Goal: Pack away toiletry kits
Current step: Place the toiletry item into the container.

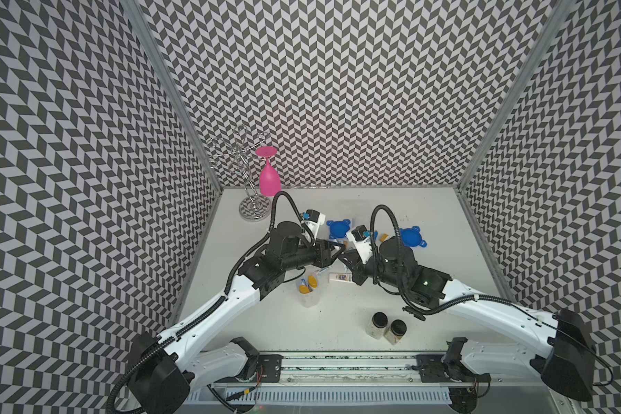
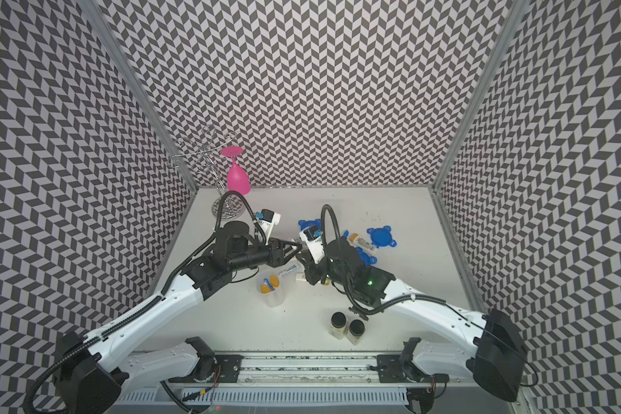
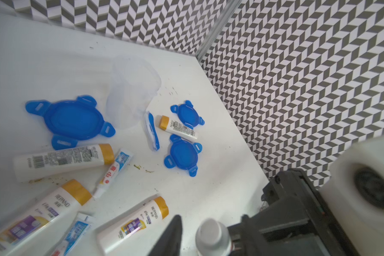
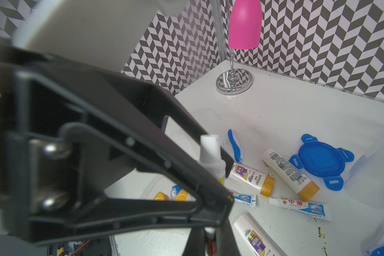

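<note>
While right pincer (image 4: 210,242) pinches a toothpaste tube (image 4: 208,150), left pincer (image 1: 337,252) straddles it

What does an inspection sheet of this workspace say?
Surface: white table, dark specks.
Job's things: clear plastic tub holds gold-capped white bottles; more bottles, thin toothpaste tubes, blue toothbrush, three blue four-tab lids lie loose.
Clutter: two black-capped jars of beige contents; pink wine glass hanging inverted on chrome wire rack.
Grippers: right gripper shut on a white-capped toothpaste tube; left gripper at its cap, grip unclear.
Cables: black ribbed hoses loop above both wrists.
Surroundings: grey-white chevron walls.
</note>
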Robot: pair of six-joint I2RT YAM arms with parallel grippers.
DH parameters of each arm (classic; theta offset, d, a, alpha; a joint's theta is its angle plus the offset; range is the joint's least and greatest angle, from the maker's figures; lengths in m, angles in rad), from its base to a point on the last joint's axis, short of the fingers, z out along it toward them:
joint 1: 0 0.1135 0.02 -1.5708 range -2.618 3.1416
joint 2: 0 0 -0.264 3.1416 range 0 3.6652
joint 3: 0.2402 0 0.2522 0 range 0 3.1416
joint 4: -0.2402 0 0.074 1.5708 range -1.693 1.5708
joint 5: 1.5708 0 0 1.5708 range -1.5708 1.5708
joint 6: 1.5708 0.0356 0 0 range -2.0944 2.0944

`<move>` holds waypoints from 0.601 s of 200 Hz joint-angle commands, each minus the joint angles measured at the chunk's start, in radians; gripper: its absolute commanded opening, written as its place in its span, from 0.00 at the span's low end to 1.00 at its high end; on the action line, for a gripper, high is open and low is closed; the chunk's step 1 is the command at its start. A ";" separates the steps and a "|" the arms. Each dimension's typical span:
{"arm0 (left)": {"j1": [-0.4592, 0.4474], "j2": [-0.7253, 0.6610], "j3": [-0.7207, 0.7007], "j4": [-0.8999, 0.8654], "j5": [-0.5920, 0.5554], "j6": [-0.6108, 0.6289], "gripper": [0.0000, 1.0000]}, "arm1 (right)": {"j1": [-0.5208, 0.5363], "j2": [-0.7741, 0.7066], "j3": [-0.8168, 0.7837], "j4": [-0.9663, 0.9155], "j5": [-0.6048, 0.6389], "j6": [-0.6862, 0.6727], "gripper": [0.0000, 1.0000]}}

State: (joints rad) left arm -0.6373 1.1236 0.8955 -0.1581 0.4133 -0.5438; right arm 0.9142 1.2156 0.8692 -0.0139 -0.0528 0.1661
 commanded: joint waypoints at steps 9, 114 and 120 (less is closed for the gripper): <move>-0.004 -0.023 -0.020 0.044 0.036 -0.012 0.16 | 0.006 0.004 0.031 0.099 0.009 0.008 0.06; 0.008 -0.276 -0.032 -0.258 -0.438 0.144 0.00 | -0.063 -0.061 0.051 -0.122 0.187 0.115 0.99; 0.007 -0.293 -0.035 -0.274 -0.473 0.158 0.00 | -0.092 -0.068 0.049 -0.145 0.190 0.127 0.99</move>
State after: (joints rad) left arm -0.6258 0.9077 0.8818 -0.3237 0.1604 -0.4522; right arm 0.8925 1.2060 0.9237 -0.0937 0.0540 0.2256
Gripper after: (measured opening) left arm 0.141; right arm 0.991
